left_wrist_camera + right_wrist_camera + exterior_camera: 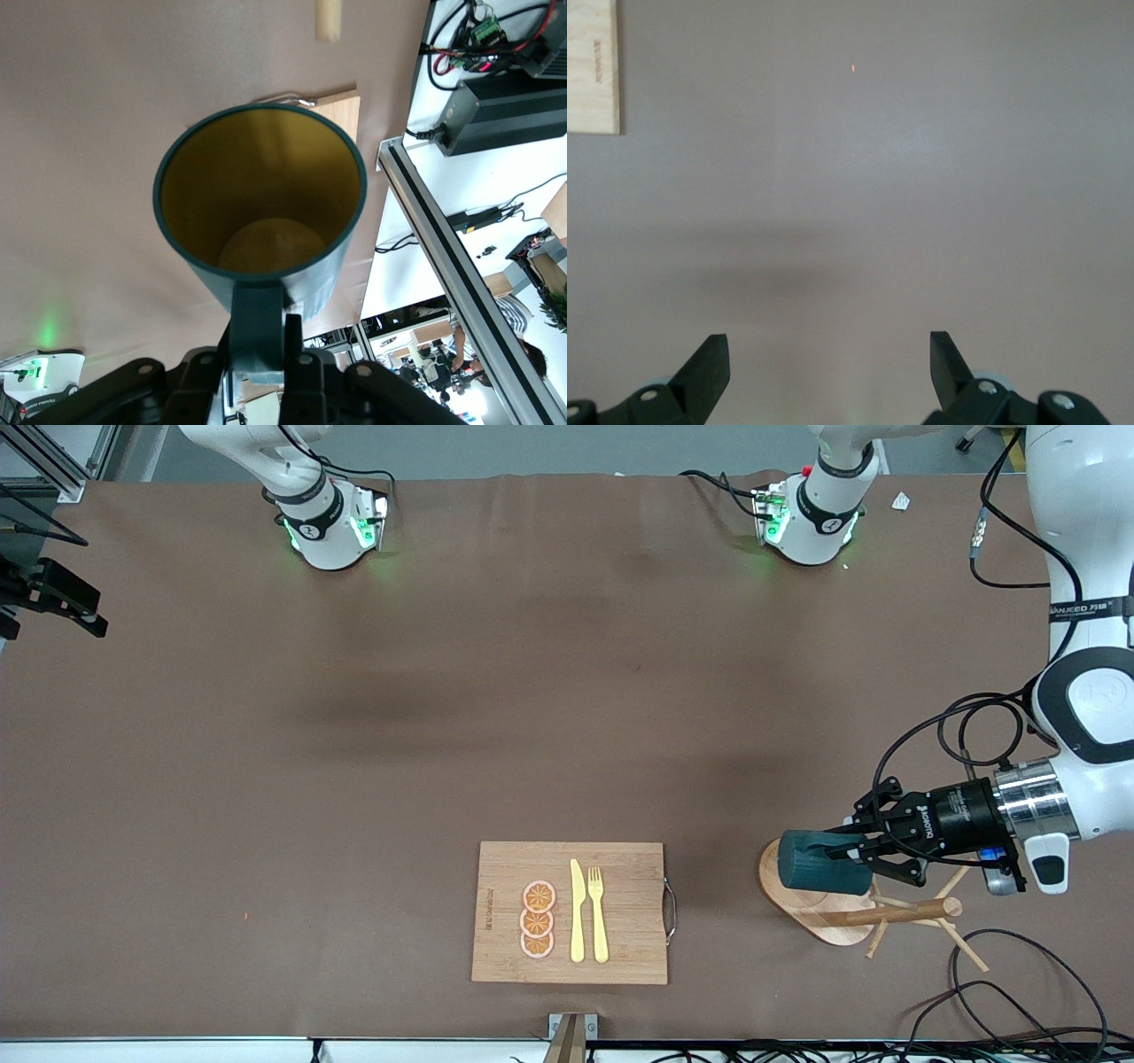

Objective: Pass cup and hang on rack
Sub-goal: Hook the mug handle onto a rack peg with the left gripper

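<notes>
Left pincer point(849, 849) around cup point(819, 863) handle

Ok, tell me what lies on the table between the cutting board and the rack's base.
Nothing: in the front view, only bare brown table separates the cutting board from the rack.

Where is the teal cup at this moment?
In the front view the cup is held on its side by its handle in the left gripper, in the air over the rack at the left arm's end of the table.
</notes>
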